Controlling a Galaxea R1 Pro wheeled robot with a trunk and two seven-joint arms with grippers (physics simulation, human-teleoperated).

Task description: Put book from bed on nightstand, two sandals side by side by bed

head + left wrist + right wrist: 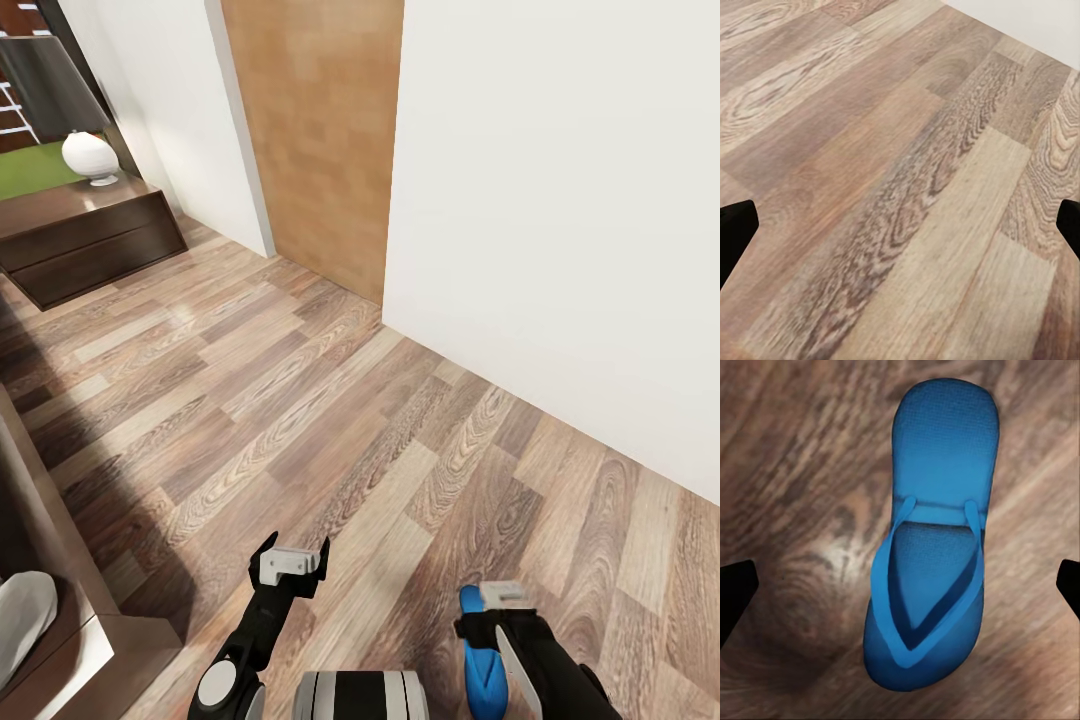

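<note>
Blue rubber flip-flop sandal [930, 540] lies flat on the wood-plank floor [330, 420], directly under the spread, empty right gripper [900, 585]. Descend straight, pinching across its narrow middle. Left gripper [290, 570] hovers released.

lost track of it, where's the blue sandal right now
The blue sandal lies on the wood floor beneath the right claw, at the head view's bottom right.
</note>
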